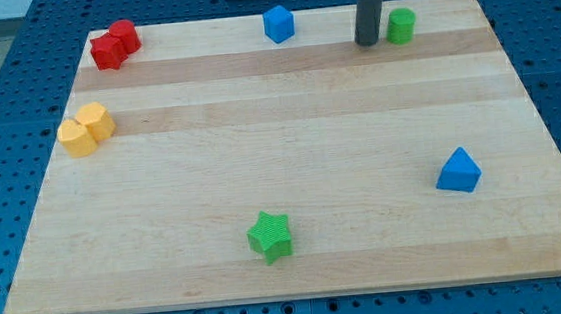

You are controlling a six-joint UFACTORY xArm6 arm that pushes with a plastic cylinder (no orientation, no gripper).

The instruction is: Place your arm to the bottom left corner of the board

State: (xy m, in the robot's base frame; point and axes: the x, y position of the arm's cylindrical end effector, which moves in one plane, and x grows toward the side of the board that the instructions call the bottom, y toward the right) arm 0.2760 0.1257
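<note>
My tip rests on the wooden board near the edge at the view's top, right of the middle; it is a bare rod end, with nothing to close or clasp, and it grips nothing. The rod's upper part is cut off by the top of the view. Just beside my tip, toward the view's right, stands the green cylinder; whether the two touch I cannot tell. Toward the view's left of my tip, near the same edge, sits the blue cube-like block, and much farther left two red blocks, a star and a cylinder, side by side. Below that and well away from my tip lie two yellow blocks, a heart and a hexagon, also side by side. Down toward the view's bottom, left of my tip, is the green star; down and to the right is the blue triangular block. The board's bottom left corner lies far from my tip, diagonally across. No writing shows anywhere.
</note>
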